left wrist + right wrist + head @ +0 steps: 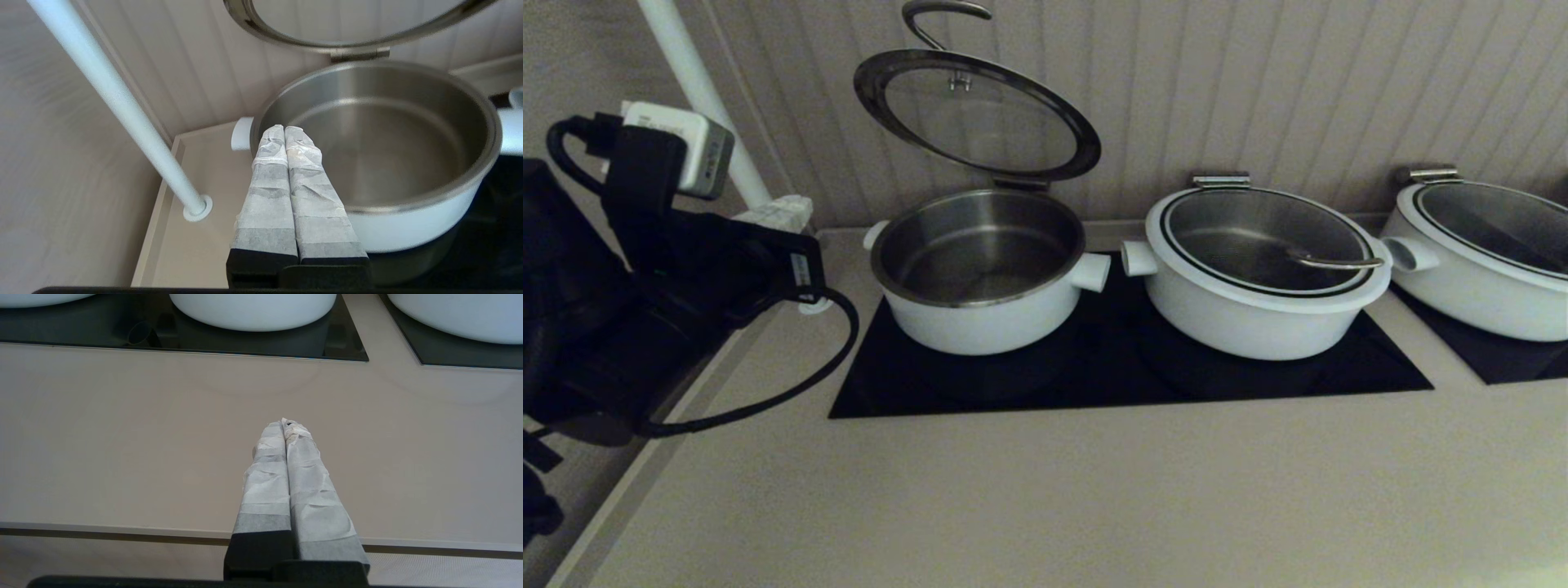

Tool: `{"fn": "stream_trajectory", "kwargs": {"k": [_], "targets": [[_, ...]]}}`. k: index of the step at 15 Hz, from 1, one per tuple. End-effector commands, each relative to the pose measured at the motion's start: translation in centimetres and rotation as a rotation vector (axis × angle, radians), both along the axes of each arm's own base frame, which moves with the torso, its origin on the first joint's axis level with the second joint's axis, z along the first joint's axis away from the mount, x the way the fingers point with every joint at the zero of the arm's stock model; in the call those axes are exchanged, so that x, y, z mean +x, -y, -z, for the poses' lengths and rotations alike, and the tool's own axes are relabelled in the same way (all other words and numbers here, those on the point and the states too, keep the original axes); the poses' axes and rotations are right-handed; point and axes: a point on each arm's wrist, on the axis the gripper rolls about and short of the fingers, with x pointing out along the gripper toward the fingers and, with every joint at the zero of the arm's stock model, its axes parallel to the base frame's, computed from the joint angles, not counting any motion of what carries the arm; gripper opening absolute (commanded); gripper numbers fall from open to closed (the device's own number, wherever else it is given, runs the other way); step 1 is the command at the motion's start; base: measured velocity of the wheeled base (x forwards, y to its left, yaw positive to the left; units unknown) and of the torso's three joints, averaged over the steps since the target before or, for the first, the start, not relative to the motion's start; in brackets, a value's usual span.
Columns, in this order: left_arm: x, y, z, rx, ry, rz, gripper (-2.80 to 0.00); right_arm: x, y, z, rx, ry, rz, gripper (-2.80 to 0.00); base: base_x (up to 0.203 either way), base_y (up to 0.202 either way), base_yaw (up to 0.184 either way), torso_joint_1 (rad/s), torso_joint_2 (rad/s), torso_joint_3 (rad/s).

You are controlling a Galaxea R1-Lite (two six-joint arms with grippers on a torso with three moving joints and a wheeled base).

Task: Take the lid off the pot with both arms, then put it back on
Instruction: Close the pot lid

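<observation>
The lid (977, 122) stands tilted open at the far rim of the pot (980, 314). The left pincer (284, 130), pressed closed and empty, is nearer; the right pincer (286, 424), also closed, hangs over bare worktop (122, 437).

We see the white pot (980, 314) with its steel-grey inside, the clear lid (976, 114) ringed in black, a black cooktop (1127, 367), a beige counter (1054, 490), and white-taped fingers (271, 179).
</observation>
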Motion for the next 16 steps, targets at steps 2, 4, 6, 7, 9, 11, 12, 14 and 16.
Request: {"fn": "stream_trajectory", "kwargs": {"k": [2, 4, 6, 7, 9, 11, 12, 14, 16], "targets": [[-1.1, -0.5, 1.1, 0.030, -0.030, -0.004, -2.80, 0.0, 0.0, 0.0, -0.001, 0.000, -0.001, -2.80, 0.000, 0.000, 0.000, 0.000, 0.00, 0.000], [-2.0, -0.9, 2.3, 0.049, -0.064, -0.006, -2.80, 0.0, 0.0, 0.0, -0.001, 0.000, -0.001, -2.80, 0.000, 0.000, 0.000, 0.000, 0.00, 0.000], [-2.6, -1.2, 2.8, 0.058, -0.079, -0.010, -2.80, 0.0, 0.0, 0.0, -0.001, 0.000, -0.001, -2.80, 0.000, 0.000, 0.000, 0.000, 0.00, 0.000], [-2.6, -1.2, 3.0, 0.067, -0.085, -0.011, -2.80, 0.0, 0.0, 0.0, -0.001, 0.000, -0.001, -2.80, 0.000, 0.000, 0.000, 0.000, 0.00, 0.000], [-2.7, -1.3, 3.4, 0.084, -0.099, -0.011, -2.80, 0.0, 0.0, 0.0, -0.001, 0.000, -0.001, -2.80, 0.000, 0.000, 0.000, 0.000, 0.00, 0.000], [-2.8, -1.3, 3.7, 0.100, -0.110, -0.010, -2.80, 0.0, 0.0, 0.0, -0.001, 0.000, -0.001, -2.80, 0.000, 0.000, 0.000, 0.000, 0.00, 0.000], [-2.9, -1.3, 3.9, 0.105, -0.118, -0.010, -2.80, 0.0, 0.0, 0.0, -0.001, 0.000, -0.002, -2.80, 0.000, 0.000, 0.000, 0.000, 0.00, 0.000], [-3.4, -1.5, 4.5, 0.119, -0.150, -0.009, -2.80, 0.0, 0.0, 0.0, -0.001, 0.000, -0.001, -2.80, 0.000, 0.000, 0.000, 0.000, 0.00, 0.000], [-3.6, -1.6, 4.7, 0.124, -0.162, -0.010, -2.80, 0.0, 0.0, 0.0, -0.001, 0.000, -0.001, -2.80, 0.000, 0.000, 0.000, 0.000, 0.00, 0.000]]}}
